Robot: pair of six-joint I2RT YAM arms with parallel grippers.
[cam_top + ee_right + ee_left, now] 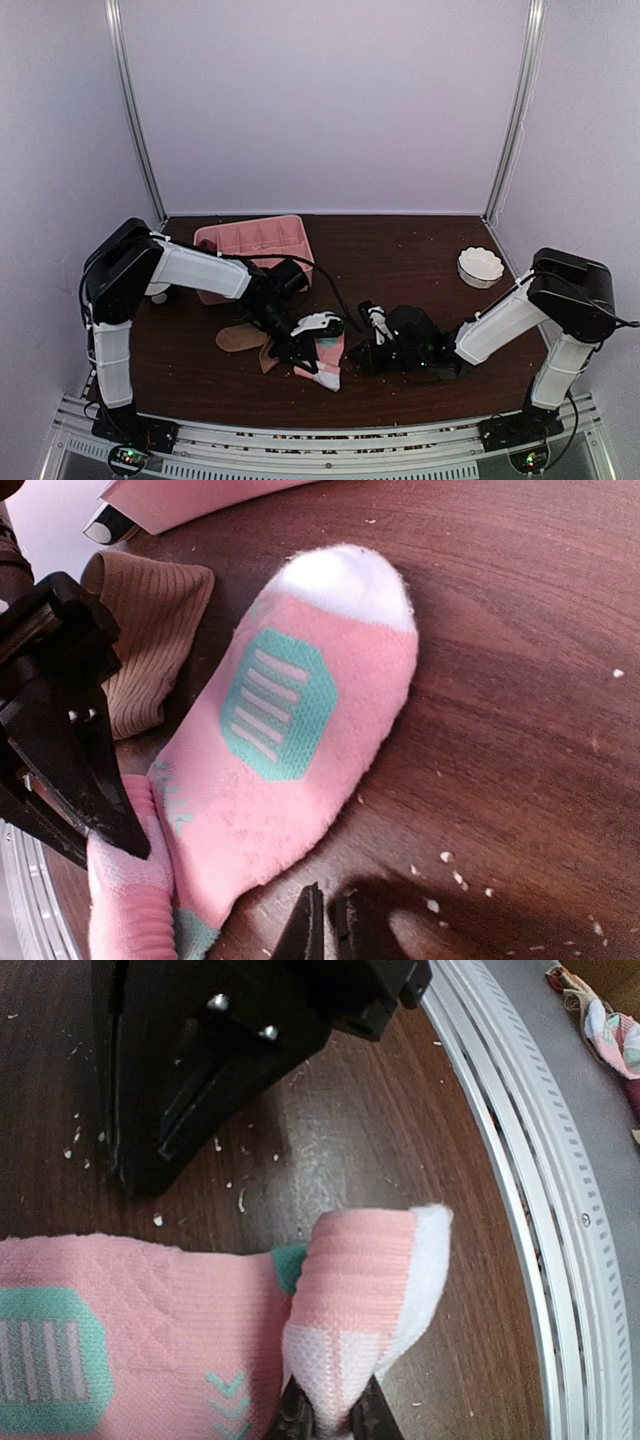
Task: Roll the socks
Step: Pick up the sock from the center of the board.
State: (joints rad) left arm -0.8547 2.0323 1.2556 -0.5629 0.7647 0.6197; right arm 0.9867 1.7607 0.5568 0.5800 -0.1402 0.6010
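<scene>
pink sock point(300, 730): flat on table point(520, 680), near end folded over
left gripper point(334, 1415): clamped on the folded end
right gripper point(327, 930): jaws together, empty, beside pink sock

A fixed camera high behind the left arm point(195, 268) and right arm point(500, 322) looks down over the whole table point(400, 250). Each wrist camera looks along its own fingers point(297, 1422), very close to the tabletop. Both wrist views share the pink sock point(300, 730).

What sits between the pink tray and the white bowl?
Between pink tray and white bowl: only bare brown tabletop, shown in the top view.
</scene>
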